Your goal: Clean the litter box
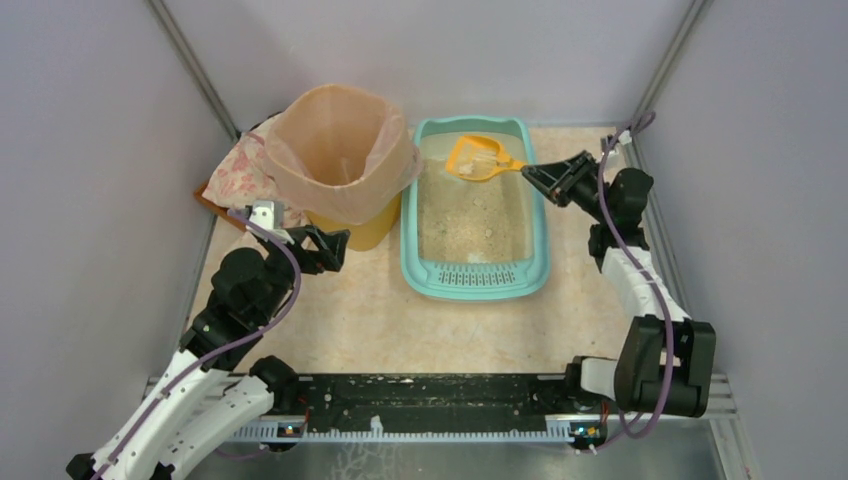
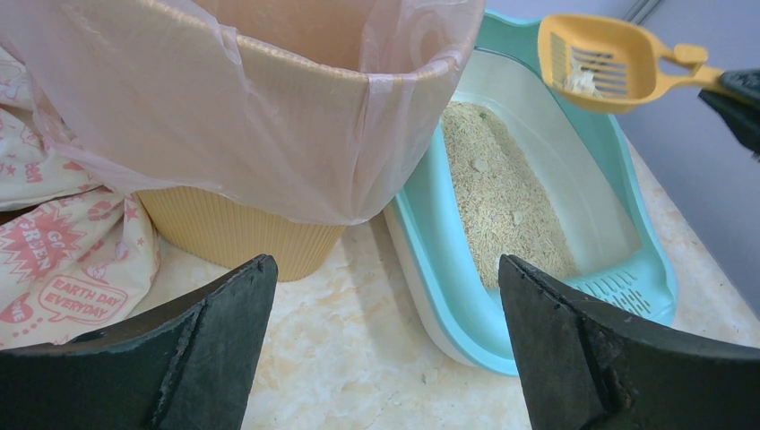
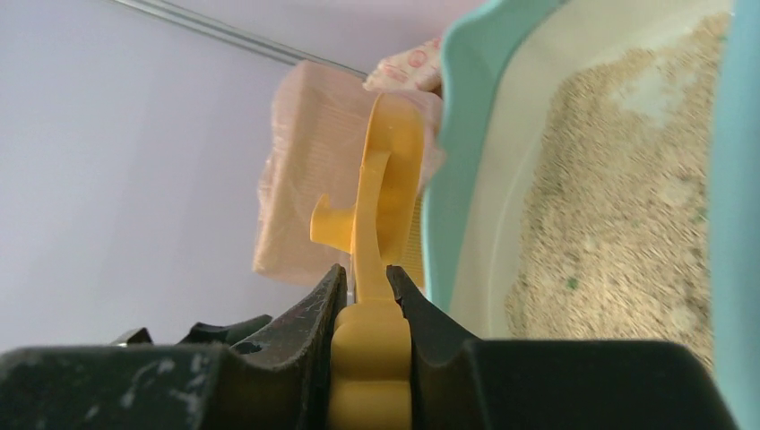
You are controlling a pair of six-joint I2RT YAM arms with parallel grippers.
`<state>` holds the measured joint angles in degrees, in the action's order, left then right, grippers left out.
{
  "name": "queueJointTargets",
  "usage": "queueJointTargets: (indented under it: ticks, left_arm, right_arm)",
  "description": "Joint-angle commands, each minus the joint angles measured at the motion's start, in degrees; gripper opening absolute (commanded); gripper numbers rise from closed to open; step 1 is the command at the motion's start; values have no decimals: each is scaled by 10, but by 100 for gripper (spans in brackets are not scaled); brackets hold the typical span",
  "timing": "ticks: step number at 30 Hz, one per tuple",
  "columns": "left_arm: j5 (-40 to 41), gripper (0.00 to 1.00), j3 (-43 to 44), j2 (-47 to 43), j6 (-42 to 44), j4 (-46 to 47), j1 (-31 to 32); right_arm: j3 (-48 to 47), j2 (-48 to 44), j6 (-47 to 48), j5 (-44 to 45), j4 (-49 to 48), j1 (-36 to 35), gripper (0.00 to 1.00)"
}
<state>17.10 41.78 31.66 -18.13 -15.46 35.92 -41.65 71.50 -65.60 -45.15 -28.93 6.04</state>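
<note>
While the right gripper (image 1: 533,175) sits at about two o'clock on the table (image 1: 360,320), its jaws are pressed onto the flat handle of a yellow scoop (image 1: 480,158). The right wrist view shows one black finger on each side of that handle. The scoop's slotted head points toward nine o'clock and hangs over the far end of the litter box (image 1: 415,270). In the left wrist view a small pale clump (image 2: 582,82) lies in the head, which is raised above the tray's rim.

The litter box, a teal tray with rounded corners, lies lengthwise at twelve o'clock from the table's middle. Beige litter (image 1: 470,215) covers its floor, and a slotted grille (image 1: 478,272) spans the end nearest the arms.

At about nine o'clock the left gripper (image 1: 335,250) hangs with its jaws spread wide and nothing between them. It is aimed toward the gap between the tray and a round yellow bin (image 1: 365,232). That bin stands just beside the tray's left wall, at about eleven o'clock. A peach bag liner (image 1: 340,150) is folded out over its rim. Left of the bin, at ten o'clock, lies a crumpled cloth (image 1: 240,170) printed in red; the words "EARTH DAY EVERYDAY" are readable in the left wrist view.
</note>
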Motion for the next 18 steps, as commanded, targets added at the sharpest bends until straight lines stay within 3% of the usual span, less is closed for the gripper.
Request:
queueJointTargets:
  ticks: [1,18]
  left_arm:
    - [-8,99,4,-4,3,6,1]
    - [-1,99,3,-16,3,-2,1]
  right_arm:
    - [-93,4,-21,14,-7,-30,0]
    - [-408,204,47,99,93,-241,0]
